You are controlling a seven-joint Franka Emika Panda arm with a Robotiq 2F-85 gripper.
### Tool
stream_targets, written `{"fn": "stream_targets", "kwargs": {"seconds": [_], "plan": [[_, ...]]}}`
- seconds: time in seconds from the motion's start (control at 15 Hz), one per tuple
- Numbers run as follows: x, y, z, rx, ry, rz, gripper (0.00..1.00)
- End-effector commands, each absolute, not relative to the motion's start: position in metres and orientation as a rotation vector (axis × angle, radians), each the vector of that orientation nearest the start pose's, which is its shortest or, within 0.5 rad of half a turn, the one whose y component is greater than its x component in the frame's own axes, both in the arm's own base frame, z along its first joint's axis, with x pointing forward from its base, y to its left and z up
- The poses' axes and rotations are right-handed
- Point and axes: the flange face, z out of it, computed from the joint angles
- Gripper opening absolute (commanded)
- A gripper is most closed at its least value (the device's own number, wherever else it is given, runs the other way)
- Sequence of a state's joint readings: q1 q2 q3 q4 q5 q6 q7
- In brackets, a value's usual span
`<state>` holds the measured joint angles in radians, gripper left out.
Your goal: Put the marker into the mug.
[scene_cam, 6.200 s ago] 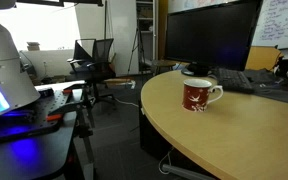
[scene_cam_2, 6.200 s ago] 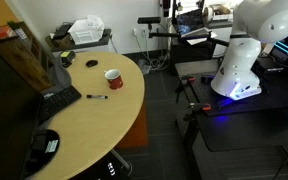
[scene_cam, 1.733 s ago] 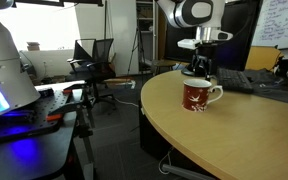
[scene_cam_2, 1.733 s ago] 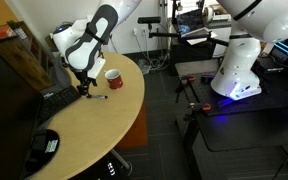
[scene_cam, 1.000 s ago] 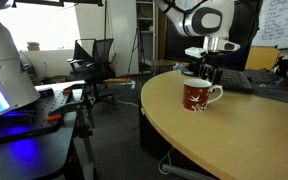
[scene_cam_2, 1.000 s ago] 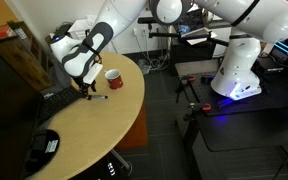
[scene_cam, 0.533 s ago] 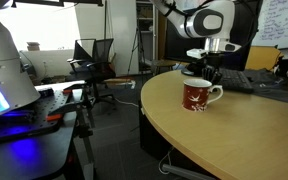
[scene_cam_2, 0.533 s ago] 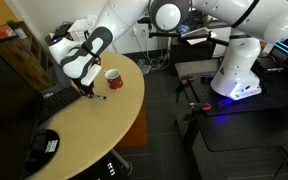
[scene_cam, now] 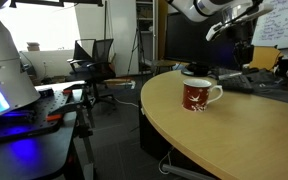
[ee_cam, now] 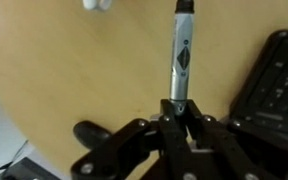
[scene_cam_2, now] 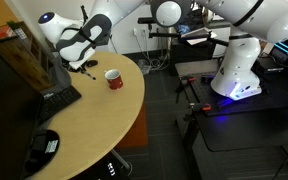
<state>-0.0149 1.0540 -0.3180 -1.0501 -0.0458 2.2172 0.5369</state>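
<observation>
The marker (ee_cam: 182,58) is a slim dark and silver pen, held by one end between my gripper (ee_cam: 181,108), which is shut on it. The pen points away from the fingers, above the wooden table (ee_cam: 74,70). In an exterior view my gripper (scene_cam_2: 85,64) hangs over the table's far side, a little up and to the left of the mug (scene_cam_2: 113,78). The mug (scene_cam: 197,95) is dark red with pale speckles and a white handle, and it stands upright near the table edge. My arm (scene_cam: 227,15) shows high above it.
A black keyboard (scene_cam_2: 56,101) lies in front of a dark monitor (scene_cam_2: 14,70); it also shows in the wrist view as the keyboard (ee_cam: 279,80). A black round thing (scene_cam: 196,68) sits behind the mug. A black device (scene_cam_2: 42,147) lies near the table's near end.
My gripper has shut on the marker and lifted it off the table. The arm has risen and swung away from its low spot beside the mug. The mug has not moved.
</observation>
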Motion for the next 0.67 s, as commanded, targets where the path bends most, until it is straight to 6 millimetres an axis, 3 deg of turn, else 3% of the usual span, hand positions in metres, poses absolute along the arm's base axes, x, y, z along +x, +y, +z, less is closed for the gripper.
{"fn": "stream_targets", "kwargs": {"seconds": [0.0, 0.6], "plan": [[0.759, -0.178, 0.243, -3.198, 1.395, -0.488, 0.05], [0.719, -0.149, 0.24, -3.089, 2.117, -0.898, 0.05]]}}
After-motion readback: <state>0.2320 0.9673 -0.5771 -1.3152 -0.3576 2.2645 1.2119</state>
